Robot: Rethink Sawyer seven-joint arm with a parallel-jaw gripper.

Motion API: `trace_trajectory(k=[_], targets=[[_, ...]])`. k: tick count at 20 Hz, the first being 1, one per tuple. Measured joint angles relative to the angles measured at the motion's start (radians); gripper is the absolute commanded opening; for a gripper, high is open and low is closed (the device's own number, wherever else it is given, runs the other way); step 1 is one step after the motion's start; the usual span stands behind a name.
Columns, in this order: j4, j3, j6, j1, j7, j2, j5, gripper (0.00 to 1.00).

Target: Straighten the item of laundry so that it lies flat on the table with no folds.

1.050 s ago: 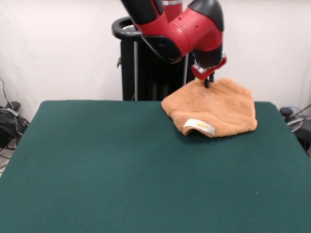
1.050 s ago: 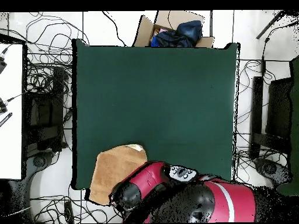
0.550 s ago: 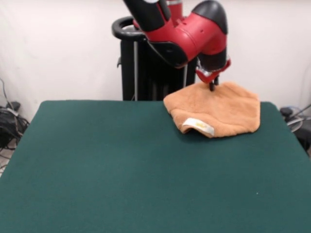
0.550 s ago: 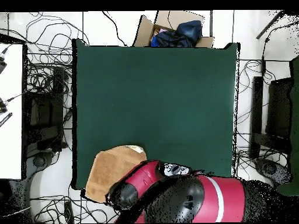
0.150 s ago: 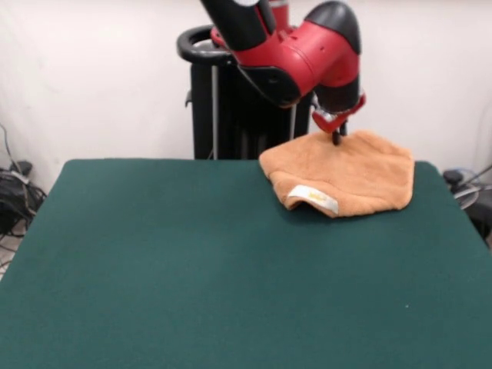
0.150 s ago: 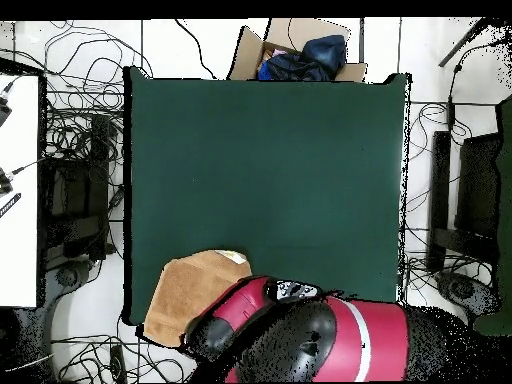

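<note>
The item of laundry (image 5: 350,173) is an orange-tan towel lying folded at the far right corner of the green table (image 5: 192,261), a white tag (image 5: 314,198) showing at its near fold. My gripper (image 5: 336,139) stands at the towel's far edge, fingers together and pinching the cloth. In the overhead view the towel (image 6: 188,292) lies at the lower left corner of the table (image 6: 270,170), partly past the table's edge. There the red arm (image 6: 300,335) covers the gripper.
A black pedestal (image 5: 231,108) stands behind the table. An open cardboard box (image 6: 298,52) with dark blue cloth sits beyond the table's top edge. Cables (image 6: 85,120) cover the floor on the left, beside a white surface (image 6: 18,190).
The gripper has moved slightly right and down, dragging the towel with it. In the overhead view the towel has slid slightly left at the table's lower left corner.
</note>
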Motion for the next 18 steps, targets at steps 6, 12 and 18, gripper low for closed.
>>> trace_trajectory(k=[6,12,18], targets=[[0.0,0.0,0.0,0.004,0.0,0.0,-0.001,1.0],[0.0,0.0,0.0,0.004,0.0,0.0,-0.001,1.0],[0.004,0.004,0.0,0.001,0.0,-0.033,0.002,1.0]])
